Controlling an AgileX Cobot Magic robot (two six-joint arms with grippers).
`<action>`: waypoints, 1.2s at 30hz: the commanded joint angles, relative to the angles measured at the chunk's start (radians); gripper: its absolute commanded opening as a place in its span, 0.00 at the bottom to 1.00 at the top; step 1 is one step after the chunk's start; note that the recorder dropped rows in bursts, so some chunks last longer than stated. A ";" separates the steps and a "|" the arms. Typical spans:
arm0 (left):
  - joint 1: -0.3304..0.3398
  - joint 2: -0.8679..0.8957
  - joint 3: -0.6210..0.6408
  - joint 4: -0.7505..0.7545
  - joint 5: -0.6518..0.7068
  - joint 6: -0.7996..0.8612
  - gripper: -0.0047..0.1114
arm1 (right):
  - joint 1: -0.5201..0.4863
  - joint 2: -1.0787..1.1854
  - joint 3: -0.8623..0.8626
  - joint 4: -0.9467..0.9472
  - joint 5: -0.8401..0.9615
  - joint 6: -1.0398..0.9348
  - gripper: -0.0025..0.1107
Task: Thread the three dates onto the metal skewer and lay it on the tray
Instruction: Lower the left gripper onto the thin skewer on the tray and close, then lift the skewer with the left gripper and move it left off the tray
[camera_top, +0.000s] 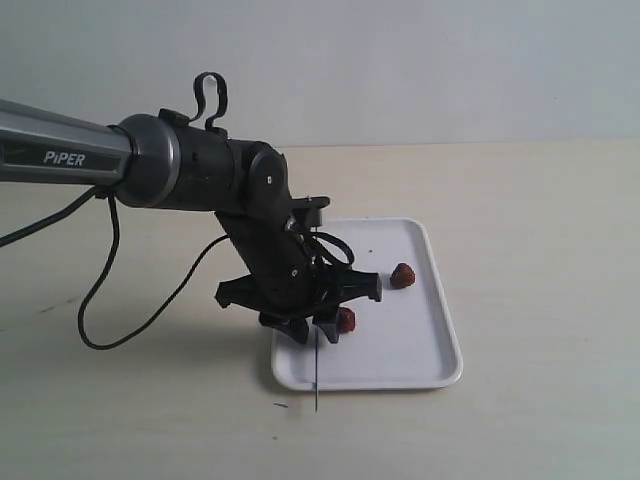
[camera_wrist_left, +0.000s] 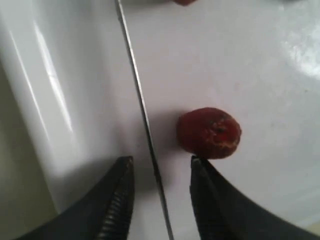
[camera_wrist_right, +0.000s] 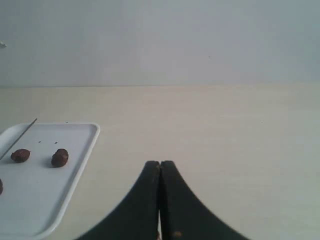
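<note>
The white tray (camera_top: 420, 350) lies on the table with the thin metal skewer (camera_top: 316, 385) across its left part, one end sticking out past the front rim. My left gripper (camera_top: 315, 335) hangs low over the tray. In the left wrist view it is open (camera_wrist_left: 161, 161), jaws either side of the skewer (camera_wrist_left: 141, 100) and apart from it. One date (camera_wrist_left: 209, 133) rests on the tray (camera_wrist_left: 260, 65) close to one fingertip (camera_wrist_left: 196, 162). Two dates (camera_top: 403, 275) (camera_top: 345, 320) show in the exterior view. My right gripper (camera_wrist_right: 160, 165) is shut and empty over bare table, to the side of the tray (camera_wrist_right: 45, 200).
The left arm's black cable (camera_top: 105, 300) loops over the table left of the tray. The right wrist view shows three dates (camera_wrist_right: 20, 155) (camera_wrist_right: 60, 157) (camera_wrist_right: 0, 186) and the skewer (camera_wrist_right: 20, 136) on the tray. A pale wall stands behind the table.
</note>
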 joint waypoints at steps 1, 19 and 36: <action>-0.004 0.017 0.000 -0.004 0.004 -0.005 0.38 | -0.006 -0.006 0.004 0.000 -0.001 0.000 0.02; -0.004 0.017 0.000 0.023 0.081 0.000 0.16 | -0.006 -0.006 0.004 0.000 -0.001 0.000 0.02; 0.005 -0.014 -0.013 0.000 -0.013 0.001 0.04 | -0.006 -0.006 0.004 0.000 -0.001 0.000 0.02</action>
